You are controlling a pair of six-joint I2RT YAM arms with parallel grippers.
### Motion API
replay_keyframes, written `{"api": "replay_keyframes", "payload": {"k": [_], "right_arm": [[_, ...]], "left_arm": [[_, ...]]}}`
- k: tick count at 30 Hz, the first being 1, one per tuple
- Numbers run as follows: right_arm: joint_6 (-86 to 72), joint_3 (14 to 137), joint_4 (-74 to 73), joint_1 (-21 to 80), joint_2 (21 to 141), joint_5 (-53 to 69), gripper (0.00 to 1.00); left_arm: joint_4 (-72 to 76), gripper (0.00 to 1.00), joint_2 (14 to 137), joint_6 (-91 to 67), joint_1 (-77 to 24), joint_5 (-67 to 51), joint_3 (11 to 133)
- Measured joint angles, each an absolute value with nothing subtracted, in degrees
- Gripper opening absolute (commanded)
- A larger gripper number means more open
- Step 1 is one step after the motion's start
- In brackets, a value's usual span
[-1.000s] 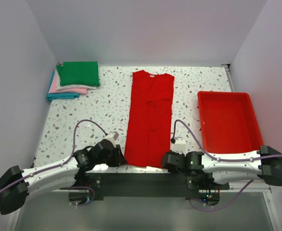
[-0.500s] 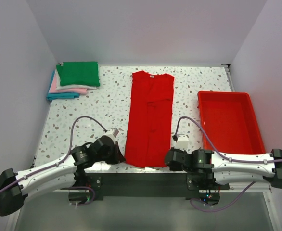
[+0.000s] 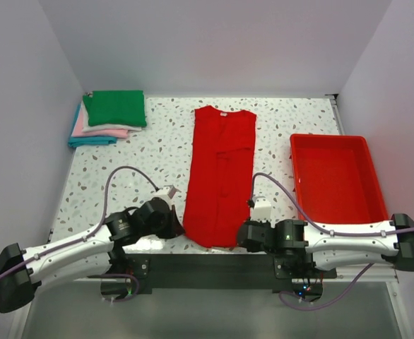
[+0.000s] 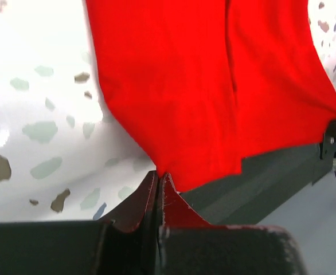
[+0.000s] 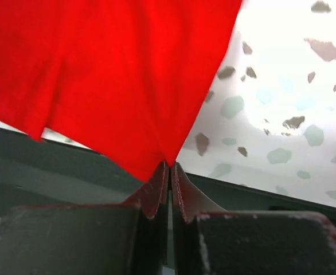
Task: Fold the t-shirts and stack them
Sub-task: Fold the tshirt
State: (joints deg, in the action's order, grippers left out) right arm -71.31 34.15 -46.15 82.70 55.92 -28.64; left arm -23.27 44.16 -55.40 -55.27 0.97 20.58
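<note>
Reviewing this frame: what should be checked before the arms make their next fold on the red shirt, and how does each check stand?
1. The left jaws are shut on the red t-shirt's near-left hem corner: ok.
2. The right jaws are shut on its near-right corner: ok.
3. Sleeves folded in, shirt lying flat: ok.
4. Path toward the collar free of other things: ok.
5. The folded stack sits apart, at the far left: ok.
6. Each pinch catches every cloth layer: cannot tell.
</note>
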Motion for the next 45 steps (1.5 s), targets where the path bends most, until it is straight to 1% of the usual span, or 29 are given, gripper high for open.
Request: {"api": "replay_keyframes", "payload": {"k": [3, 6, 8, 10, 16, 22, 29, 35, 39, 40, 41, 42, 43, 44, 45], "right_arm": [[-67.3, 39.1, -46.2, 78.0, 57.7, -30.3, 0.0], [-60.2, 42.3, -41.6, 67.4, 60.4, -29.1, 0.0], [-55.4, 43.4, -38.7, 59.6, 62.9, -28.4, 0.0], [-51.1, 44.9, -36.6, 54.0, 66.6, -27.8, 0.0], [-42.3, 51.4, -28.8, 43.1, 78.9, -24.5, 0.0], [-38.2, 57.1, -22.8, 36.2, 88.0, -23.0, 0.0], [-35.9, 62.2, -19.5, 29.6, 94.5, -20.8, 0.0], [-35.1, 66.2, -18.0, 24.1, 98.5, -16.9, 0.0], [-34.6, 68.4, -17.5, 22.3, 101.5, -14.7, 0.01], [-34.5, 68.7, -17.3, 22.0, 102.1, -14.0, 0.06], [-34.3, 68.9, -17.3, 21.6, 102.8, -13.4, 0.21], [-34.4, 69.3, -17.3, 21.4, 103.4, -12.6, 0.35], [-34.2, 69.8, -17.4, 21.2, 104.1, -12.1, 0.47], [-33.5, 70.7, -17.8, 20.9, 104.8, -11.7, 0.64], [-33.4, 71.5, -17.9, 20.8, 105.5, -11.2, 0.7]], "left_arm": [[-20.9, 0.0, 50.6, -54.0, -54.4, 2.8, 24.4], [-17.0, 0.0, 56.6, -52.5, -52.0, 3.6, 27.8], [-13.9, 0.0, 60.3, -51.6, -48.9, 4.2, 29.7], [-10.6, 0.0, 64.2, -51.2, -45.8, 4.9, 31.6], [-2.6, 0.0, 76.1, -50.7, -40.2, 7.1, 38.7], [3.6, 0.0, 88.0, -49.2, -35.0, 6.6, 48.1], [6.5, 0.0, 98.4, -48.1, -29.8, 4.2, 56.0], [7.4, 0.0, 104.5, -46.8, -27.6, 1.6, 61.6], [8.0, 0.01, 106.1, -46.8, -26.6, 0.3, 62.7], [8.1, 0.05, 106.4, -46.8, -26.3, 0.1, 62.7], [8.1, 0.09, 106.7, -46.7, -26.0, -0.3, 62.8], [8.2, 0.26, 107.1, -46.4, -25.7, -0.9, 63.1], [8.2, 0.38, 107.5, -45.7, -25.4, -1.4, 63.3], [8.6, 0.54, 107.7, -45.3, -25.0, -2.0, 63.3], [8.8, 0.59, 107.7, -45.0, -24.6, -2.5, 63.2]]}}
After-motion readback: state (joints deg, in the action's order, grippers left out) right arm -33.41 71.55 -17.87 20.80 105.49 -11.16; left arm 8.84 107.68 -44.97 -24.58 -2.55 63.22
